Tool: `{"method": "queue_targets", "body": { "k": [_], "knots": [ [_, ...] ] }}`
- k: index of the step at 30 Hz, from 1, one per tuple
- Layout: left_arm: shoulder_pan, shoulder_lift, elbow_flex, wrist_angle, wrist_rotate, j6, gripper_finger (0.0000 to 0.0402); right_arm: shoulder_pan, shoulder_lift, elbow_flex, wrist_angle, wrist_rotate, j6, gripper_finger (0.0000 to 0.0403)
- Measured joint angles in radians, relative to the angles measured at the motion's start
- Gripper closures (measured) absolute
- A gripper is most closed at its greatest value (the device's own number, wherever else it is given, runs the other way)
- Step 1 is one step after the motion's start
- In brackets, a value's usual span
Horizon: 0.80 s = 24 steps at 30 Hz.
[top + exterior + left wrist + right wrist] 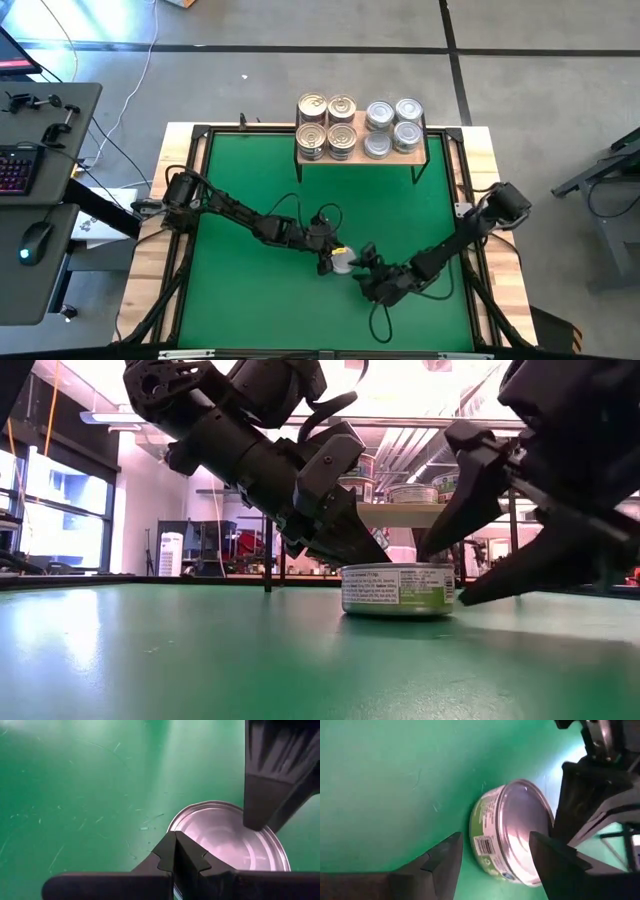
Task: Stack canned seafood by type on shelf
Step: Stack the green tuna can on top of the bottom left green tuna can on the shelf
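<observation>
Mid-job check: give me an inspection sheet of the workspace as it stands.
Surface: green mat on a wooden table.
Job's things: shelf at the far edge, gold-lid tins stacked left, silver-lid tins right; one silver-lid tin flat on the mat.
Clutter: nothing seen.
Grippers: left gripper shut, tips at the loose tin's rim; right gripper open, fingers either side of that tin.
Cables: loops along both arms.
Surroundings: desk with keyboard and mouse on the left.

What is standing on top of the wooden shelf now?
The shelf carries gold-lidded tins on one half and silver-lidded tins on the other. Seen from above, tins lower in each stack are covered, so their number is unclear.
</observation>
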Motion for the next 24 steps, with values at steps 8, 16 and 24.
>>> {"method": "queue_targets", "body": {
  "k": [8,16,24],
  "knots": [
    [0.019,0.0,0.0,-0.006,0.019,0.0,0.0402,0.003,0.07,0.003,0.109,0.08,-0.1,0.0179],
    [0.027,-0.001,-0.001,-0.007,0.035,0.0,0.0402,0.003,0.08,0.002,0.175,0.156,-0.21,0.0179],
    [0.027,-0.001,-0.001,-0.007,0.035,-0.001,0.0402,0.001,0.083,0.0,0.215,0.144,-0.166,0.0179]
  ]
}}
